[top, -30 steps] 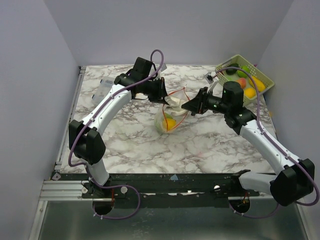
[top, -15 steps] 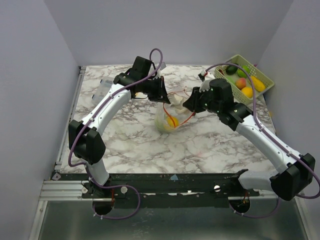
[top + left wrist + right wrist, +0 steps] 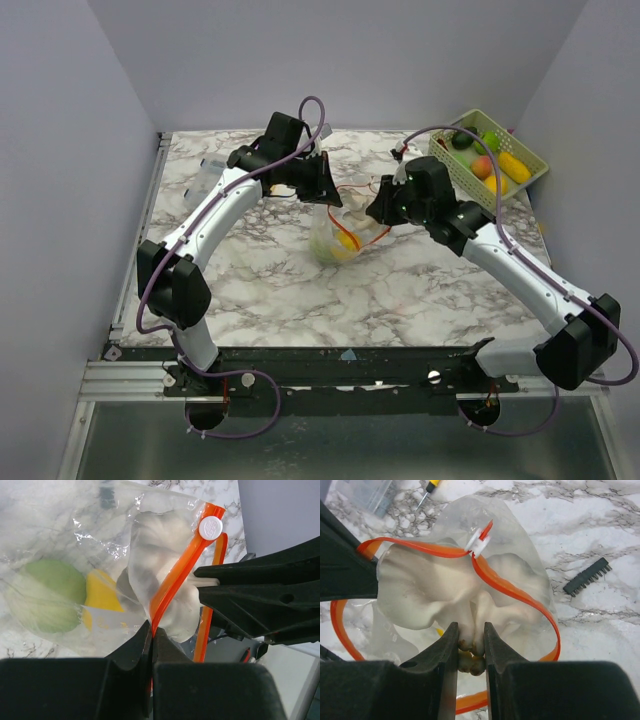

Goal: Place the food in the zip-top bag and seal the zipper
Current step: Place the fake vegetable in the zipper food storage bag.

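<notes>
The clear zip-top bag (image 3: 338,238) stands mid-table with a green food (image 3: 50,595) and a yellow food (image 3: 102,592) inside. My left gripper (image 3: 330,196) is shut on the orange-red zipper (image 3: 175,587) at the bag's mouth, pinched between its jaws (image 3: 151,630). The white slider (image 3: 210,528) sits at the strip's far end. My right gripper (image 3: 376,212) is shut on the stem of a white mushroom-shaped food (image 3: 445,585) and holds it in the open mouth, with the zipper (image 3: 520,595) looped around it.
A pale green basket (image 3: 515,137) with several more foods (image 3: 483,165) stands at the back right. A black toothed strip (image 3: 587,576) lies right of the bag. A yellow-handled screwdriver (image 3: 431,486) and a clear plastic piece (image 3: 205,175) lie at the back left.
My right gripper has moved down with the white food, further into the bag's open mouth. My left gripper has kept its hold on the zipper.
</notes>
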`<state>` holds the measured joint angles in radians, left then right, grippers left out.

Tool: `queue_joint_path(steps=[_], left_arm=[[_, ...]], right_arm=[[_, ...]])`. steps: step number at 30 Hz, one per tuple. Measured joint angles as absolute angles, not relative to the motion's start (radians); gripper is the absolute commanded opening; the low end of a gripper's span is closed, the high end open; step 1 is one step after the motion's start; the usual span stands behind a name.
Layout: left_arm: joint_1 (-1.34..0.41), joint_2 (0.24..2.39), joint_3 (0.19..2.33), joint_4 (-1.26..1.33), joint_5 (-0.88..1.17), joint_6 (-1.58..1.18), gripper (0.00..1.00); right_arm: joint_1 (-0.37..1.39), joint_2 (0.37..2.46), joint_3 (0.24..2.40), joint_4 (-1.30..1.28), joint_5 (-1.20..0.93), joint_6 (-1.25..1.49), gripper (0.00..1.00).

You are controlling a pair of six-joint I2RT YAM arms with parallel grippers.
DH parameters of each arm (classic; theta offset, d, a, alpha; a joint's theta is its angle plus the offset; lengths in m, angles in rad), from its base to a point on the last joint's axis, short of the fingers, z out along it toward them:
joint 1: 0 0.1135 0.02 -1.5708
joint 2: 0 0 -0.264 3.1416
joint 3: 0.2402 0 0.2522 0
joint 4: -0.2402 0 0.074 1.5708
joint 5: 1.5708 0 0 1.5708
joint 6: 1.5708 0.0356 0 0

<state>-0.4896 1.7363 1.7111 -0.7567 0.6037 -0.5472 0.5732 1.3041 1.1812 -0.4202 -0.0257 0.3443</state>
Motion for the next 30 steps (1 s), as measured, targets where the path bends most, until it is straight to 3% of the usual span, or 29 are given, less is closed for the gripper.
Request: queue_joint_path(steps=[19, 30], left_arm=[[-0.512, 1.749, 1.831, -0.824, 0.558, -0.523, 0.0], [-0.571, 1.749, 1.76, -0.75, 0.612, -0.588, 0.0]], right_arm=[[0.624, 1.357, 1.271, -0.541, 0.151, 0.34, 0.02], [0.67, 1.41, 1.151, -0.262, 0.229, 0.431, 0.1]])
